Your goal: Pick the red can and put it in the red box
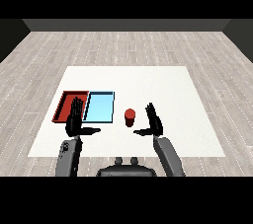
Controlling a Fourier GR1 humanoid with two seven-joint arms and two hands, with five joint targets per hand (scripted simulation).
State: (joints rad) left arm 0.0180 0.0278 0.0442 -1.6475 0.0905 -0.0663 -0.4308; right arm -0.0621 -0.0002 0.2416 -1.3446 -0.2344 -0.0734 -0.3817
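**Spotter:** Red can (130, 117), a small upright cylinder, stands on the white table (163, 85) just right of the light blue tray (100, 107). Nothing touches it. Your right hand (154, 122) is just beside it on its right, fingers straight and raised, thumb stretched toward the can; it holds nothing.

**Operator:** Why does the hand sit like that?

**Spotter:** You have it spread with the palm toward the can, which I'd read as ready for a side grasp: slide in, then curl round the cylinder. You haven't picked it up yet, so the task looks to be at its very start.

**Operator:** And my left?

**Spotter:** Your left hand (75, 119) is also open, fingers straight up, thumb pointing inward. It sits over the near edge of the flat red tray (64, 103), hiding part of that tray, and grips nothing.

**Operator:** What's between the can and its goal?

**Spotter:** The blue tray lies directly between them, side by side with the red one. You'll probably have to carry the can across it and lift clear of its rim. Your left hand may crowd the red tray's near side, so I'd move it aside or set the can down toward the far part. The rest of the table shows nothing else.
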